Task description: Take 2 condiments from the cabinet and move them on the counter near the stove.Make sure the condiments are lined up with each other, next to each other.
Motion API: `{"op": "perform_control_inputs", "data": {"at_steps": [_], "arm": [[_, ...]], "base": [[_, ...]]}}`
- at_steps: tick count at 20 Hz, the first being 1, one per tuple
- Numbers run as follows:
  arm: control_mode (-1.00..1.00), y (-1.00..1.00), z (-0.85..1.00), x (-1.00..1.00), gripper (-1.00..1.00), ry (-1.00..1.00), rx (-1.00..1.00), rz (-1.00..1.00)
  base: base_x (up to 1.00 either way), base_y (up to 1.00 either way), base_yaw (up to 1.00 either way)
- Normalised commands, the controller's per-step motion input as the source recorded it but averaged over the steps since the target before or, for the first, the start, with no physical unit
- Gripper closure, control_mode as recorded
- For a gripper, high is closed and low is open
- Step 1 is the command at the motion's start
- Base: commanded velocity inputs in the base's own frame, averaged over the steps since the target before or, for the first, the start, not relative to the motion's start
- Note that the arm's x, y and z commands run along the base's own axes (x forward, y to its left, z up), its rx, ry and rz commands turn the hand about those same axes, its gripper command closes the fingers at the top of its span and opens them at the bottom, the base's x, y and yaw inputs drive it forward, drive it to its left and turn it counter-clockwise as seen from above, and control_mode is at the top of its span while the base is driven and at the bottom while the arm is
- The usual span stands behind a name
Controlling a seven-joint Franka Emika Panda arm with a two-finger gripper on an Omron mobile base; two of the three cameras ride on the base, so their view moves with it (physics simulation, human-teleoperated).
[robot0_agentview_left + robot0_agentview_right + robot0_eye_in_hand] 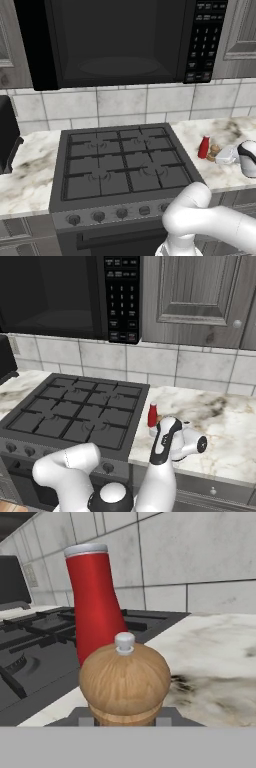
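Note:
The red squeeze bottle [204,147] [152,415] [95,607] stands upright on the marble counter [225,127] just right of the stove [120,160]. The brown wooden shaker [214,151] [125,679] stands right beside it, on the side away from the stove, its base down at counter level. My gripper [220,155] [125,719] reaches in low from the right, with its jaws against both sides of the shaker's base, shut on it. The stone-look shelf cabinet is out of view.
A black microwave [115,40] hangs over the stove, with grey panelled door cabinets [200,291] to its right. A tiled wall [200,368] backs the counter. A dark appliance [7,132] sits on the counter left of the stove. Bare marble stretches right of the shaker [230,416].

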Motion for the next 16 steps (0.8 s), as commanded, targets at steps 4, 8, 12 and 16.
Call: {"op": "perform_control_inputs", "data": {"at_steps": [4,8,12,16], "arm": [[-1.0,0.0,0.0,0.0,1.0,0.0,0.0,0.0],[-1.0,0.0,0.0,0.0,-1.0,0.0,0.0,0.0],[-1.0,0.0,0.0,0.0,-1.0,0.0,0.0,0.0],[-1.0,0.0,0.0,0.0,-1.0,0.0,0.0,0.0]], "base": [[0.0,0.0,0.0],[0.0,0.0,0.0],[0.0,0.0,0.0],[0.0,0.0,0.0]]}}
